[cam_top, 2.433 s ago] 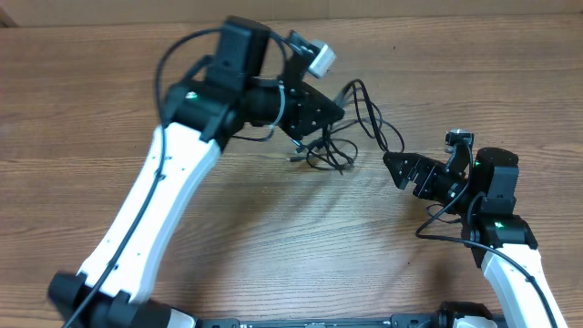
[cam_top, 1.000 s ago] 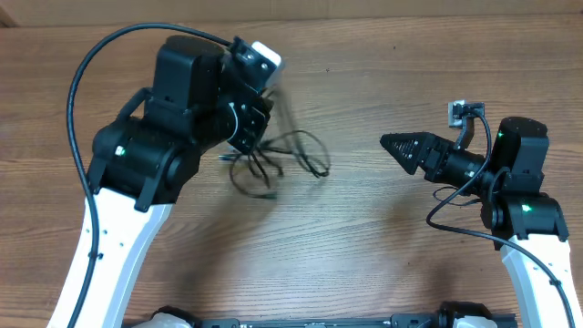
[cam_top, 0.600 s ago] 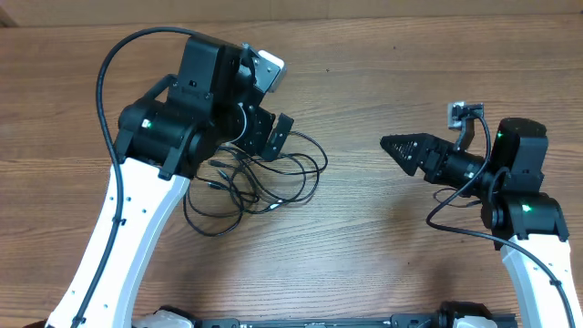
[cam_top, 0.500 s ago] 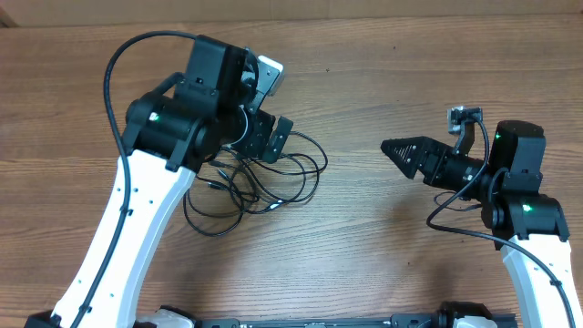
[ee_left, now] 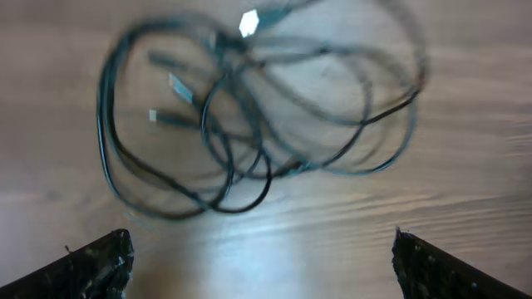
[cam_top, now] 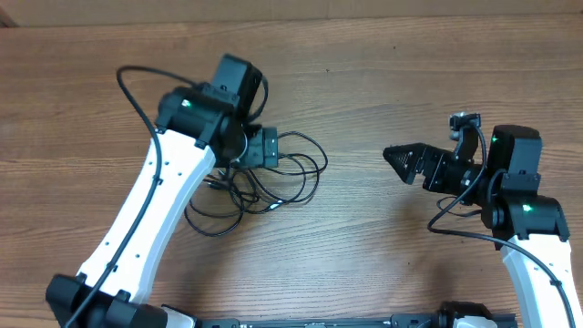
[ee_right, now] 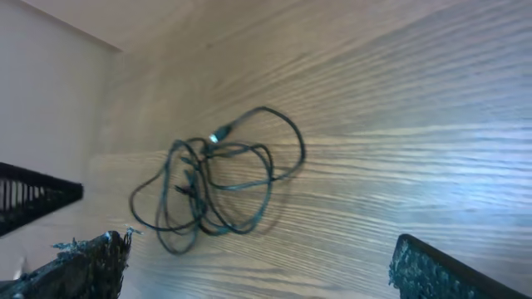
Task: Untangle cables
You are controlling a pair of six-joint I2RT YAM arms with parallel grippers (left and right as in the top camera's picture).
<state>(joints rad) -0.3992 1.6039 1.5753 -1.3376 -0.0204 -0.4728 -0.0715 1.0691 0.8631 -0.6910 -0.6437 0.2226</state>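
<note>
The cables [cam_top: 258, 187] lie in one tangled heap of thin black loops on the wooden table, left of centre. My left gripper [cam_top: 266, 148] hovers over the heap's upper edge, open and holding nothing. In the left wrist view the cables [ee_left: 235, 158] lie spread beyond the gripper [ee_left: 262, 266], whose two fingertips stand far apart at the bottom corners. My right gripper [cam_top: 401, 162] is well to the right of the heap, pointing at it, open and empty. The right wrist view shows the cables [ee_right: 208, 187] far ahead of the wide-apart right gripper [ee_right: 262, 266].
The bare wooden table [cam_top: 364, 255] lies between the heap and the right arm. The left arm's thick black wire [cam_top: 137, 87] arcs above its white link. A dark finger of the left gripper shows at the left edge of the right wrist view.
My left gripper opened and let go of the cables, which dropped and spread out on the table. The left arm has swung back over them. The right gripper opened a little wider.
</note>
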